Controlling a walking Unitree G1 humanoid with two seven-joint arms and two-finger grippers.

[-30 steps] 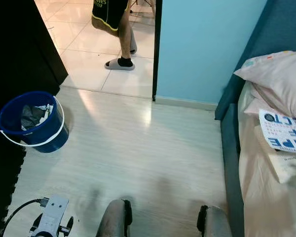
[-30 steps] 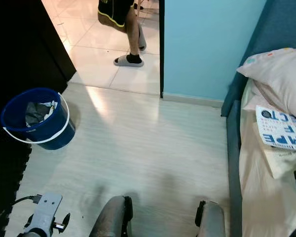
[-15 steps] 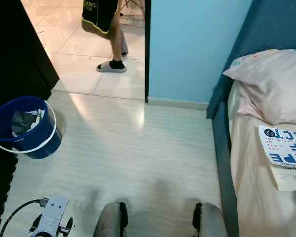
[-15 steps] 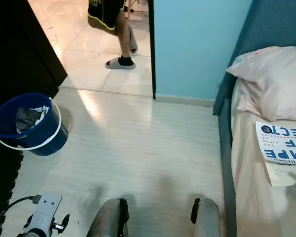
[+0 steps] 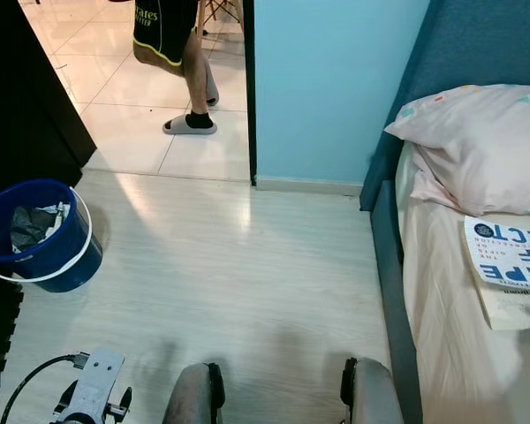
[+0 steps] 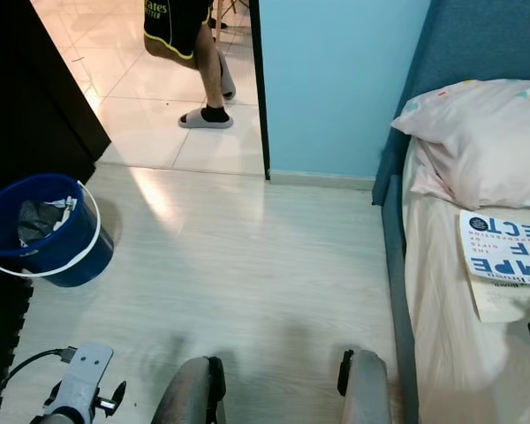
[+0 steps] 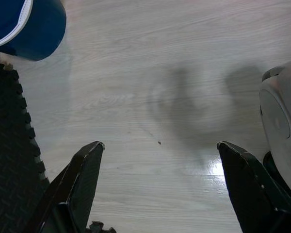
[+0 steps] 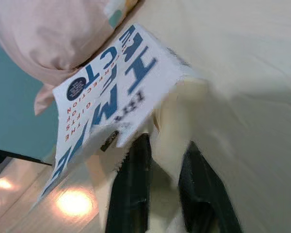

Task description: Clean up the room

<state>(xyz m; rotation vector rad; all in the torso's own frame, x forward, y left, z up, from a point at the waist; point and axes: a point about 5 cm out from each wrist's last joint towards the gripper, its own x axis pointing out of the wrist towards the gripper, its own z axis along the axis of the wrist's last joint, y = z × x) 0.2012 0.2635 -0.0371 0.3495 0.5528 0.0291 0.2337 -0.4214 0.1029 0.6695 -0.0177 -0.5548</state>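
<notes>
Meanwhile, right gripper [image 8: 157,187]: fingers narrowly parted over the bed [image 5: 442,309], nothing held.
Book [image 5: 511,253]: beside the pillow [image 5: 477,146].
Left gripper [image 7: 160,189]: spread wide, empty.
Risk: thin cover may slip.

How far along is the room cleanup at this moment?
Done: the blue bucket already holds some scraps. In hand: the right tool is at the bed, beside the book and the cream item under it; whether it grips anything is unclear. The left tool hangs open over the floor. Left: book and cream item not yet cleared.
</notes>
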